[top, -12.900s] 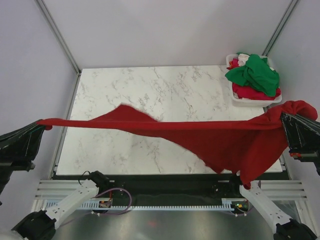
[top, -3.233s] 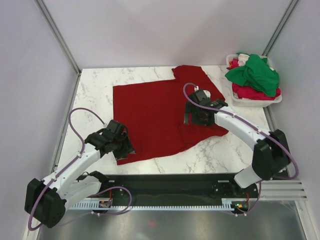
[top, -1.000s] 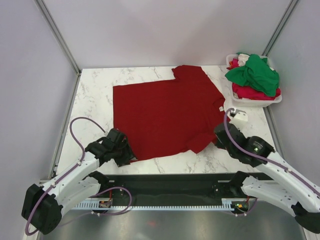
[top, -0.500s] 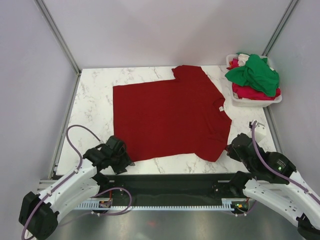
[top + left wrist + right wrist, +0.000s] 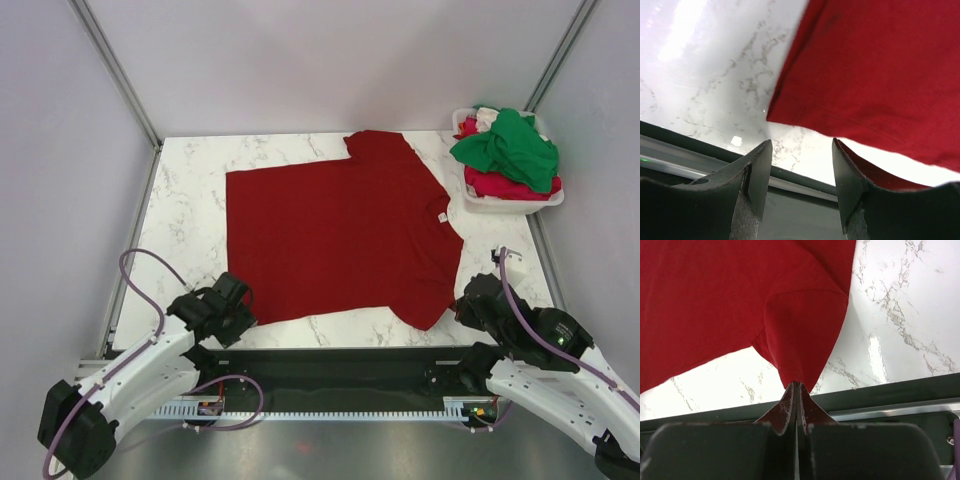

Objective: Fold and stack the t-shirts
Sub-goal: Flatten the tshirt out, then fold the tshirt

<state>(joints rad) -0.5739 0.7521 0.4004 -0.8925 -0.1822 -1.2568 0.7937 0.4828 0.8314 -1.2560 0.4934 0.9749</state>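
The left gripper (image 5: pixel 226 306) hovers low at the near left of the marble table (image 5: pixel 185 205) with its jaws apart and nothing between them. In the left wrist view, the left gripper (image 5: pixel 801 150) has its two dark fingers (image 5: pixel 758 172) standing either side of a gap. Through that gap show bare marble and the table's dark front edge. The near corner of the dark red t-shirt (image 5: pixel 875 70) lies just beyond the fingertips, apart from them.

The dark red t-shirt (image 5: pixel 335 235) is spread flat across the middle of the table. Its straight bottom hem faces left and its neck faces right, where a small white label (image 5: pixel 437 213) shows. The far sleeve (image 5: pixel 380 148) points toward the back edge. The near sleeve (image 5: pixel 432 300) runs out toward the front right of the table.

The right gripper (image 5: pixel 468 300) sits at the tip of that near sleeve. In the right wrist view, the right gripper (image 5: pixel 796 389) has its jaws pressed together. The sleeve (image 5: pixel 805 335) narrows to a point that runs in between them, so it is pinching the sleeve's edge just over the front edge of the table.

At the far right corner stands the white plastic basket (image 5: pixel 512 205), well apart from the spread shirt. A bright green t-shirt (image 5: pixel 510 145) is heaped on top of it and spills over the rim. A lighter red t-shirt (image 5: pixel 495 185) is bunched beneath the green one.
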